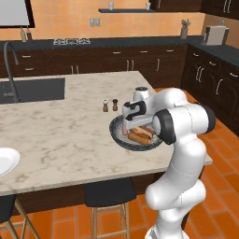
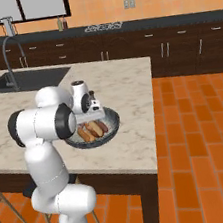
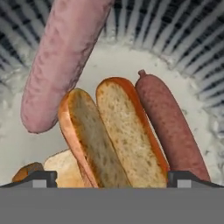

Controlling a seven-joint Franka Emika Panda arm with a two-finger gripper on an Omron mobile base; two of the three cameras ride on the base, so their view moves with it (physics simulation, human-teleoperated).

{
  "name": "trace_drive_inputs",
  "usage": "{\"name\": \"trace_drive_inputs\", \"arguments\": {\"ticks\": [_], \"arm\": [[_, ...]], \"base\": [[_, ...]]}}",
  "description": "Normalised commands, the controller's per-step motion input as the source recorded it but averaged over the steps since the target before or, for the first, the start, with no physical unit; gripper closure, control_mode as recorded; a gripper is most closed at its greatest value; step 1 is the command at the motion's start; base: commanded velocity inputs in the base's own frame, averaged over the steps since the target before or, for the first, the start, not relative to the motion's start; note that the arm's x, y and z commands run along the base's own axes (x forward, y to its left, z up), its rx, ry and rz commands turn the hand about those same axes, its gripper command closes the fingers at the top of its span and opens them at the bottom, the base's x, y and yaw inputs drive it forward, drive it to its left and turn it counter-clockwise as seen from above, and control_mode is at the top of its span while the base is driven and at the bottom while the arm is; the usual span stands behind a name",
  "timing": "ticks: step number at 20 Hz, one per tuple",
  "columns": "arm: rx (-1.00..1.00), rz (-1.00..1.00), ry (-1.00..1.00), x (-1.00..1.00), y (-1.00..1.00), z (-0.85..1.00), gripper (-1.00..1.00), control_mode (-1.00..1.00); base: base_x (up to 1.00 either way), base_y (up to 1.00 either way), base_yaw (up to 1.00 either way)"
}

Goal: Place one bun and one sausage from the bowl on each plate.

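Note:
The dark grey-blue bowl (image 1: 115,131) (image 2: 113,122) sits near the island's right front corner. Its streaky wall (image 3: 175,30) rings the hand view. Inside lie a pale pink sausage (image 3: 61,65) (image 1: 125,127), a dark red-brown sausage (image 3: 170,122), a split golden bun (image 3: 109,135) (image 1: 140,135) (image 2: 90,131) between them, and part of another bun (image 3: 61,168) at the lower left. My gripper (image 3: 112,179) (image 1: 133,122) (image 2: 91,116) hangs just above the bowl, pointing down at the split bun. It is open, its fingertips (image 3: 41,177) wide apart on either side of the bun. A glossy white plate (image 1: 5,161) lies at the island's far left front.
Two small shakers (image 1: 110,105) stand just behind the bowl. A sink (image 1: 32,89) with a tall faucet (image 1: 11,70) is set in the far left of the marble island. Dark stools (image 1: 109,193) sit under the front edge. The counter edge runs close to the bowl's right.

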Motion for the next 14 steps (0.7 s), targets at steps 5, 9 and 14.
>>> {"name": "trace_drive_inputs", "arguments": {"ticks": [5,9,14], "arm": [[0.0,0.0,0.03,0.06,0.0,-0.33,1.0,-1.0],[0.0,0.0,0.0,0.02,0.0,-0.07,1.0,-1.0],[0.0,0.0,-0.01,0.0,0.0,0.02,1.0,-1.0]], "base": [[0.0,0.0,0.0],[0.0,0.0,0.0],[0.0,0.0,0.0]]}}
